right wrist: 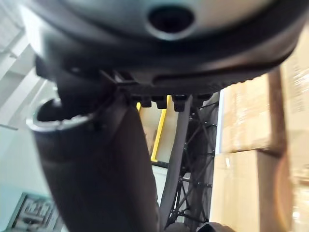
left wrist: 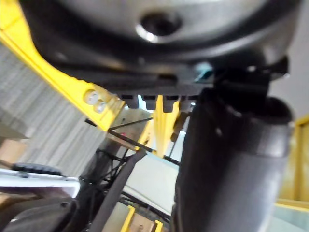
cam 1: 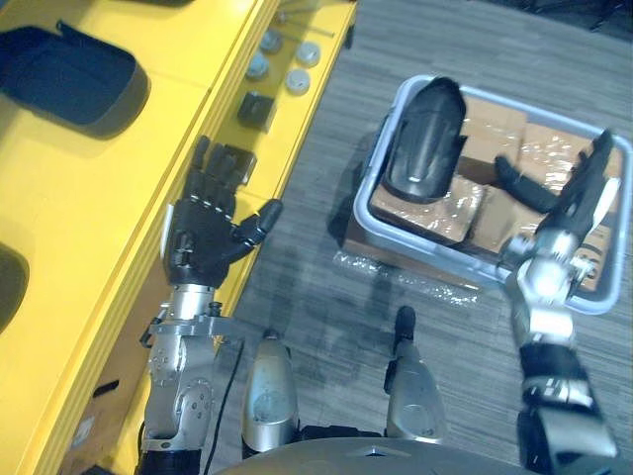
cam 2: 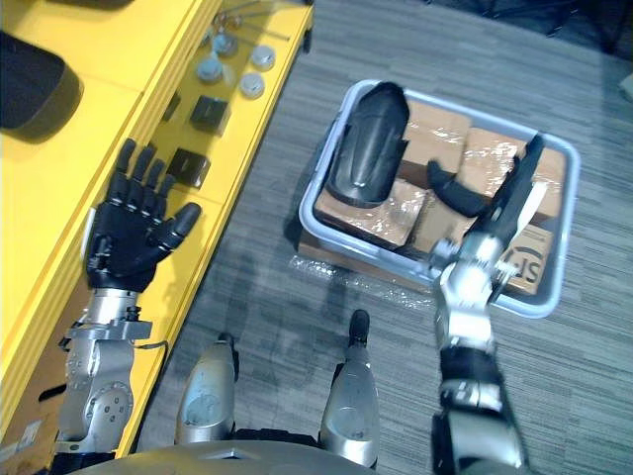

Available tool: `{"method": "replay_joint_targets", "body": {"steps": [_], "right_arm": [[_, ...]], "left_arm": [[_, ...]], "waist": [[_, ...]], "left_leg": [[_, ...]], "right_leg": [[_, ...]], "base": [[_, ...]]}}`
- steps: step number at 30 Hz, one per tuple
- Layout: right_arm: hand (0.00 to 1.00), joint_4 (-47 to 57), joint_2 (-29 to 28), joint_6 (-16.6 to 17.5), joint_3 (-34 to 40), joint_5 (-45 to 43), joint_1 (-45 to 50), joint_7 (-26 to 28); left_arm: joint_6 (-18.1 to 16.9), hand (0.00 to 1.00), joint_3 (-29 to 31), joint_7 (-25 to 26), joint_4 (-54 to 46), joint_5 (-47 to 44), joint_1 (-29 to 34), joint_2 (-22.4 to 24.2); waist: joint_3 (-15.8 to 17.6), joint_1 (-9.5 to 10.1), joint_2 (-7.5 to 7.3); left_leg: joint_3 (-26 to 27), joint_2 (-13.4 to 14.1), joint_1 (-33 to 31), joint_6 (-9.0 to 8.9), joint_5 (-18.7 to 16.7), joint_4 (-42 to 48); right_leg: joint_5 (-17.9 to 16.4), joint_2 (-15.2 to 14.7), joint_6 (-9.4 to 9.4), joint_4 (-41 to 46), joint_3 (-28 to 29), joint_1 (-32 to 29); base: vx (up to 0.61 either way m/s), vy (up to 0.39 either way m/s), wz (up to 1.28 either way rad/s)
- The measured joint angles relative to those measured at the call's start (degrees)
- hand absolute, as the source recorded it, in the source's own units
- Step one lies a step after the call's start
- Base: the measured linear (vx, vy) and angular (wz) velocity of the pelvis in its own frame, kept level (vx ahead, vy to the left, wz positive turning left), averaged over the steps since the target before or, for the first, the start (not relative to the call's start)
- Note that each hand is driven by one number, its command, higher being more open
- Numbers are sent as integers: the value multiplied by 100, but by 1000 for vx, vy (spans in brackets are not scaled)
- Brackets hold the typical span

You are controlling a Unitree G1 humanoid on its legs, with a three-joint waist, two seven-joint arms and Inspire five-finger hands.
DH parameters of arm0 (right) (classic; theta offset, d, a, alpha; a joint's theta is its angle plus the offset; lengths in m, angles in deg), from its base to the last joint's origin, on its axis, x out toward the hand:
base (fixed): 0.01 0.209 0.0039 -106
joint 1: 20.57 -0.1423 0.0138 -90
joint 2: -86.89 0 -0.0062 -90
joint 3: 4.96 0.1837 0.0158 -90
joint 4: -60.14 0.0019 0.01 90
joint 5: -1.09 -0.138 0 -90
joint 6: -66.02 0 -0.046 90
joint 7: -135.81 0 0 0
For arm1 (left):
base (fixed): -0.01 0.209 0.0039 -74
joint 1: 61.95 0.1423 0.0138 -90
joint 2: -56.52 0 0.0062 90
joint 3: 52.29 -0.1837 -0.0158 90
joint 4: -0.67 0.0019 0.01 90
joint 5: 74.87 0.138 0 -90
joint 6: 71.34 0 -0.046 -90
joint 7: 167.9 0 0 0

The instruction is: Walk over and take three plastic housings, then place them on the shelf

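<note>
The large black plastic housing [cam 1: 425, 139] lay in the upper middle of the frame, leaning against the left end of a pale grey bin [cam 1: 368, 213], on top of film-wrapped cardboard boxes [cam 1: 450, 213]. It was a long, curved shell with a rounded top and a dull sheen. It was probably light and stiff, but its smooth, bulging back looked slippery. A hold across a thin side edge, thumb inside the hollow and fingers on the back, would likely be surer than a squeeze on the dome.

The smaller dark curved piece [cam 1: 519, 183] to its right was the right hand's thumb. A further dark housing [cam 1: 69, 69] rested at the upper left, on the yellow shelf [cam 1: 99, 198].

The right hand [cam 1: 579, 203] hung over the right part of the bin, seen edge-on, with its fingers straight and holding nothing. The left hand [cam 1: 203, 223] was spread flat and empty at centre left, over the front edge of the shelf.

Beyond it on the shelf sat round grey discs [cam 1: 297, 79] and a black block [cam 1: 257, 107]. The bin stood on a cardboard box on the grey floor [cam 1: 316, 247].
</note>
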Motion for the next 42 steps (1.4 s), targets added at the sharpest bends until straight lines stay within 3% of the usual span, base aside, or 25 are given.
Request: {"method": "replay_joint_targets", "body": {"steps": [5, 8, 11, 13, 18, 19, 27, 33, 38, 42], "right_arm": [[100, -1376, 720, -139, -442, -363, -1169, 74], [100, -2051, 959, -365, -710, -442, -1737, 180], [100, -2506, 1231, -785, -982, -444, -2220, 282], [100, -2825, 1377, -1337, -1109, -445, -2440, 379], [100, -3072, 1483, -2075, -1333, -317, -2683, 552], [0, -3130, 1631, -2295, -1404, -315, -2808, 660], [0, -3294, 2196, -3112, -1469, 171, -3241, 626], [0, -3518, 2191, -3646, -1358, 583, -3262, 752], [0, -3689, 2036, -3926, -987, 429, -3195, 787], [0, -3854, 1735, -3896, -620, 325, -2945, 662]], "left_arm": [[213, 100, -1000, -580, 494, 0, -407, -315], [224, 100, -1262, -595, 878, 0, -772, -313], [227, 100, -1408, -564, 1033, -2, -992, -272], [225, 100, -1599, -463, 1274, -3, -1133, -266], [213, 100, -1905, -50, 1784, -3, -1277, -179], [213, 100, -1997, 40, 1926, -3, -1380, -160], [189, 100, -2162, 307, 2061, -11, -1592, 7], [171, 100, -2206, 315, 2064, -56, -1586, 15], [169, 100, -2150, 314, 2060, -58, -1465, 5], [161, 100, -1944, 307, 1828, -202, -1227, -67]], "waist": [[9, 291, 18], [68, 420, 117], [151, 523, 295], [203, 625, 427], [209, 691, 501], [211, 748, 526], [247, 832, 677], [236, 833, 699], [231, 816, 706], [233, 755, 683]], "left_leg": [[-212, -32, -355, 13, -23, 249], [-316, -49, -575, 22, -49, 428], [-391, -81, -844, 28, -85, 617], [-426, -96, -1004, 34, -92, 737], [-433, -102, -1222, 35, -90, 857], [-436, -101, -1272, 37, -88, 890], [-471, -189, -1491, 47, 30, 912], [-522, -189, -1460, 24, 140, 781], [-564, -183, -1221, -4, 239, 609], [-565, -172, -847, -8, 344, 372]], "right_leg": [[29, 1, -36, 10, -262, -68], [38, 1, -45, 83, -364, -174], [87, -8, -68, 140, -410, -347], [135, -9, -53, 153, -421, -441], [202, -12, -64, 182, -418, -631], [208, -13, -67, 217, -417, -687], [182, -105, -109, 449, -429, -977], [170, -111, -125, 506, -499, -984], [135, -112, -180, 556, -578, -799], [78, -135, -247, 539, -703, -475]], "base": [[0, 29, 21], [-52, 28, 12], [-90, 40, 7], [-95, 46, 1], [-72, 32, -3], [-84, 26, -3], [-62, 25, 3], [-15, 12, 5], [-11, 11, 6], [-11, 12, 8]]}}
